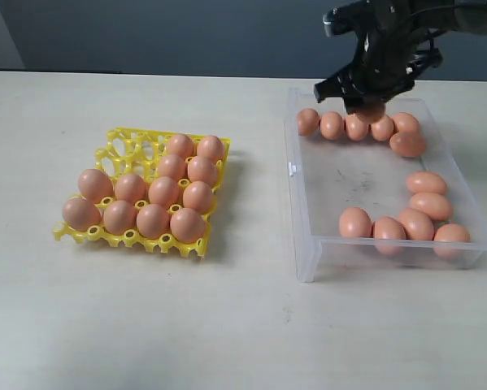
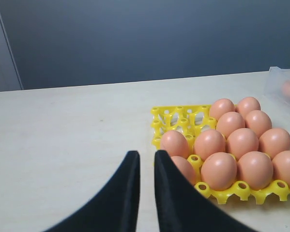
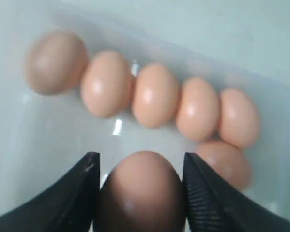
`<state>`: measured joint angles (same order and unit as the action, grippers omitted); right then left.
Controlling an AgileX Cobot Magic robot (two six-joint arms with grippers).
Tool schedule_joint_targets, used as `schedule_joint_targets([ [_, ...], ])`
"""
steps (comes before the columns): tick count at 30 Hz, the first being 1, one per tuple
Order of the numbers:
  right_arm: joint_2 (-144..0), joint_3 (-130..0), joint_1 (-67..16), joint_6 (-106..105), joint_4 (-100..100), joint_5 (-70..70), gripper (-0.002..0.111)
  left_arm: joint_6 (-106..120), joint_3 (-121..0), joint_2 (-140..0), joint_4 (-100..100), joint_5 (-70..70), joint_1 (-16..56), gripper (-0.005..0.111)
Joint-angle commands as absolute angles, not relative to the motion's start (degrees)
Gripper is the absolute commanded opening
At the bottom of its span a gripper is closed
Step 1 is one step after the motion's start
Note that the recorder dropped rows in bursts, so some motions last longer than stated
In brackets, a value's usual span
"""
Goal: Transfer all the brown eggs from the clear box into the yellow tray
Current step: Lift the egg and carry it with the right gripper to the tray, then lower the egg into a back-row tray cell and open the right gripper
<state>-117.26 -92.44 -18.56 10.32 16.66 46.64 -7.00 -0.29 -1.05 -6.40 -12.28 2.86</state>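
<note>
My right gripper (image 1: 371,104) hangs over the far end of the clear box (image 1: 302,213), shut on one brown egg (image 3: 142,193) between its two fingers. Under it, a row of brown eggs (image 3: 154,95) lies against the box's far wall. More eggs (image 1: 406,223) lie along the box's right side and near corner. The yellow tray (image 1: 128,148) on the left holds several eggs (image 1: 163,192); its far-left cups stand bare. In the left wrist view, my left gripper (image 2: 146,153) is shut on nothing, held back well above the table, away from the tray. It is out of the exterior view.
The box has a small white clip (image 1: 292,169) on the side facing the tray. A strip of bare pale table (image 1: 255,195) separates tray and box. A dark wall (image 1: 186,32) runs behind the table's far edge.
</note>
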Motion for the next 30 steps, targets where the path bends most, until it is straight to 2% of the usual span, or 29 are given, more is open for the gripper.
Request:
schedule_joint_targets([
  [1, -115.86, -92.24, -22.58, -3.20, 0.33, 35.03, 0.001, -7.05, 0.00, -1.40, -6.51, -11.93, 2.96, 0.012],
  [10, -122.83, -92.33, -32.80, -55.85, -44.14, 14.13, -0.001, -7.05, 0.00, -1.40, -6.51, -11.93, 2.96, 0.012],
  [15, -128.66, -94.84, -35.63, -77.23, -63.65, 14.65, -0.001, -7.05, 0.00, -1.40, -6.51, -11.93, 2.96, 0.012],
  [22, -132.30, -98.84, -36.96, -90.72, -78.52, 18.81, -0.001, -7.05, 0.00, -1.40, -6.51, -11.93, 2.96, 0.012],
  [30, -133.80, -99.75, -37.90, -92.26, -85.32, 25.47, -0.001, -7.05, 0.00, -1.40, -6.51, -11.93, 2.96, 0.012],
])
